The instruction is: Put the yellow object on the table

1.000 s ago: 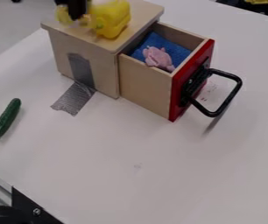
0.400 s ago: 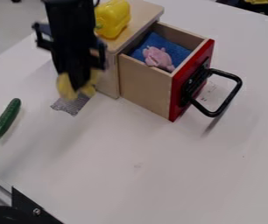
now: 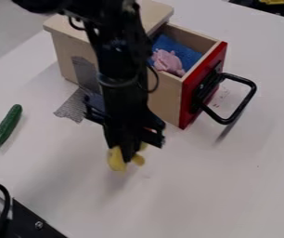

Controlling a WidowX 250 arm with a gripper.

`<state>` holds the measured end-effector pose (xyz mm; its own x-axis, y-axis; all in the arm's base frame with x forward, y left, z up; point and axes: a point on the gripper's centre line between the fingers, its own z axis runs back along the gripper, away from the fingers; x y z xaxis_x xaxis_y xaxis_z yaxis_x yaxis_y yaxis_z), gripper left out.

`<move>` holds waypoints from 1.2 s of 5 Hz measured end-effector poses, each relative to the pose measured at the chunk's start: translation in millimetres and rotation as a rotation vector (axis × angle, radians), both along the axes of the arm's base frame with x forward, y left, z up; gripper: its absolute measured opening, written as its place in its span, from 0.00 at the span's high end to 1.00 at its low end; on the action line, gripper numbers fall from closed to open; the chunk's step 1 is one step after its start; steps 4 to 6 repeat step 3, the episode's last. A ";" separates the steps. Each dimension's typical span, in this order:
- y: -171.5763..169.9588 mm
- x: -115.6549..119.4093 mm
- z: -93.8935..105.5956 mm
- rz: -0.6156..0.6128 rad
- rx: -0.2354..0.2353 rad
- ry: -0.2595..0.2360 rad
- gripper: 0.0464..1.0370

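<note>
The gripper (image 3: 127, 157) hangs low over the white table (image 3: 188, 186), in front of the wooden box (image 3: 69, 52). Yellow patches show at its lower end; I cannot tell whether they belong to the gripper or to something in it. The arm covers most of the box's top, including the spot where the yellow object stood earlier, so that object is hidden.
The box's drawer (image 3: 200, 88) with its red front stands open to the right, holding a pink toy (image 3: 168, 62) and blue cloth (image 3: 186, 56). Its black handle (image 3: 248, 99) sticks out. A green cucumber (image 3: 7, 124) lies at left.
The gripper has come from above the box down and to the right, over the table. The yellow object stayed on the box between the earlier frames; now the arm blocks that place.
</note>
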<state>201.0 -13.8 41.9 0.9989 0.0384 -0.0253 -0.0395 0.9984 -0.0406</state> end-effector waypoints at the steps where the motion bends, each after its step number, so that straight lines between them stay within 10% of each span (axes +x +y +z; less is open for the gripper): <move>1: -7.9 4.8 4.2 -0.018 0.042 -0.009 0.72; 3: -27.2 13.6 53.1 -0.096 0.078 -0.067 0.11; 6: -27.2 13.6 53.1 -0.096 0.078 -0.067 0.11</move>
